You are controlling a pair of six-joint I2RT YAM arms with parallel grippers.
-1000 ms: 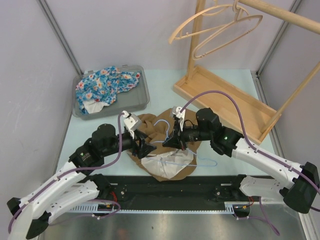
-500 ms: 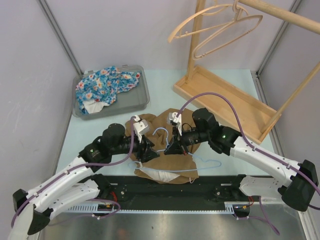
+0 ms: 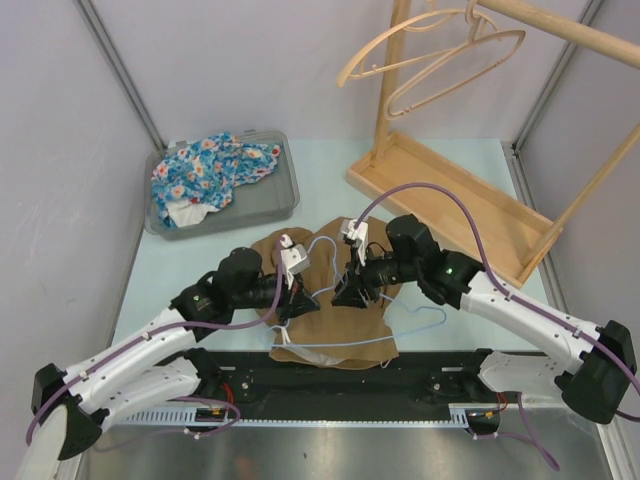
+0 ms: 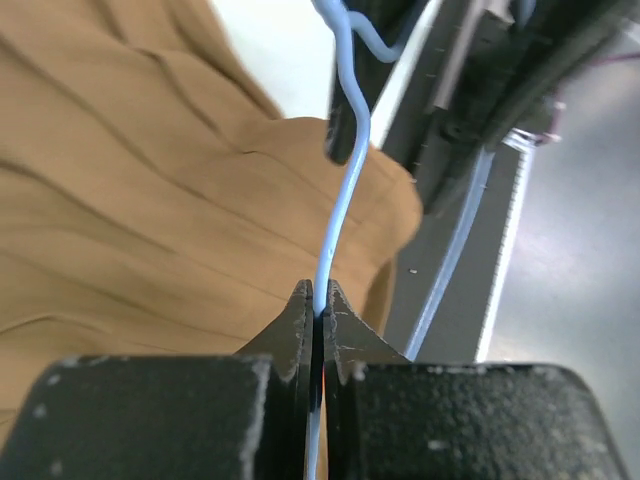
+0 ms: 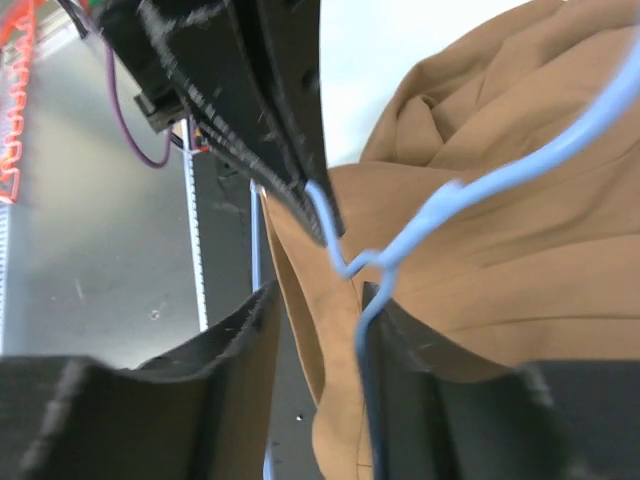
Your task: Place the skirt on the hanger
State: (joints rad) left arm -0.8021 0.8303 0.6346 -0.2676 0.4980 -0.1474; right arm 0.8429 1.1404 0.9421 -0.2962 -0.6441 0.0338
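Slip risk: left claw [image 4: 318, 300] pinches the thin blue hanger [image 4: 340, 190] wire at its tips, right claw [image 5: 315, 330] stands parted with the wire's kink between its fingers, brown skirt [image 4: 150, 220] lies beneath both, so the wire may pivot or snag the cloth.

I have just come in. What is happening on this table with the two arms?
Two robot arms are working to put a brown skirt on a blue wire hanger. The skirt lies on the table with the hanger over it. The left tool is shut on the hanger's wire. The right tool is close by, near the hook, with its jaws apart, so it does not clamp the wire. The skirt is not yet on the hanger.
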